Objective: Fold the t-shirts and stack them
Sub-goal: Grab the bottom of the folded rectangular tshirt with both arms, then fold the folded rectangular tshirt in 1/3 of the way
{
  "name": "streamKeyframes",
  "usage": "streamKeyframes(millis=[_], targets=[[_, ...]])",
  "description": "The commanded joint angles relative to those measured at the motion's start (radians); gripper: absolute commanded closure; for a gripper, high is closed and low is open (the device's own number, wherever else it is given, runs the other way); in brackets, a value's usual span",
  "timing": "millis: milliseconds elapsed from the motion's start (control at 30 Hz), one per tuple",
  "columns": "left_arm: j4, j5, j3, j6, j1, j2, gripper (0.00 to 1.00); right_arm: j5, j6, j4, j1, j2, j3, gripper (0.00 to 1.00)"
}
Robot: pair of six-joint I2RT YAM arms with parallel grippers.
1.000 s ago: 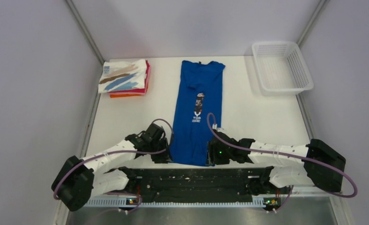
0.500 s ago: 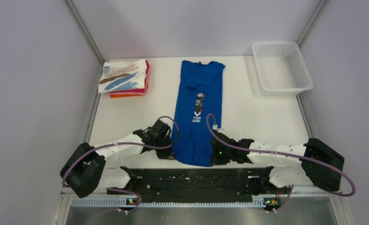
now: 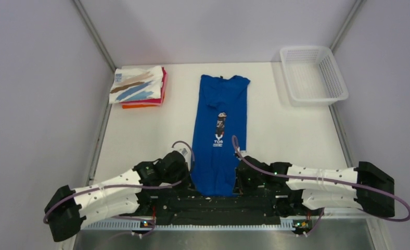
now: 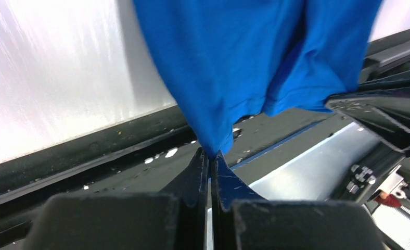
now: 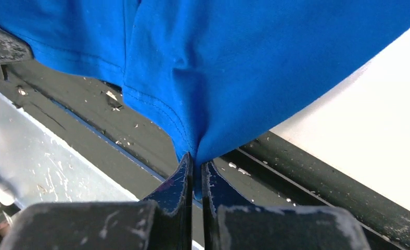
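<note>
The royal blue t-shirt (image 3: 219,130) lies lengthwise down the middle of the table, folded narrow, print up, collar at the far end. Its near hem hangs over the table's front edge. My left gripper (image 3: 189,179) is shut on the hem's left corner (image 4: 213,140). My right gripper (image 3: 238,182) is shut on the hem's right corner (image 5: 192,140). A folded stack (image 3: 138,86) sits at the far left: the white t-shirt with brown and blue streaks on top, red and orange shirts beneath.
A white mesh basket (image 3: 312,75) stands at the far right corner. The black arm-mount rail (image 3: 213,200) runs along the table's near edge under the hanging hem. Grey walls close in the left and right sides.
Both grippers have drawn back toward the near edge with the blue shirt's hem, sliding the whole shirt nearer so its hem now hangs over the edge.
</note>
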Motion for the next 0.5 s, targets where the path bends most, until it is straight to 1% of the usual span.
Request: streamKeyframes(millis=[0,67,133,233,300,333,467], targets=[[0.014,-0.13,0.094,0.002,-0.004,-0.04,1.0,0.099,0.002,-0.067,0.009,-0.067,0.055,1.0],[0.059,-0.185,0.136,0.034,0.001,-0.01,1.0,0.164,-0.023,-0.078,0.004,-0.084,0.095,1.0],[0.044,-0.247,0.214,0.07,0.017,0.047,1.0,0.202,-0.056,-0.055,-0.021,-0.09,0.129,1.0],[-0.004,-0.345,0.337,0.112,0.039,0.134,1.0,0.175,-0.116,0.019,-0.114,-0.079,0.151,1.0],[0.03,-0.382,0.392,0.162,0.074,0.191,1.0,0.128,-0.157,0.073,-0.191,-0.053,0.164,1.0],[0.053,-0.382,0.416,0.18,0.101,0.225,1.0,0.116,-0.177,0.09,-0.233,-0.036,0.178,1.0],[0.164,-0.273,0.513,0.255,0.256,0.405,1.0,0.122,-0.258,0.105,-0.39,0.038,0.258,1.0]])
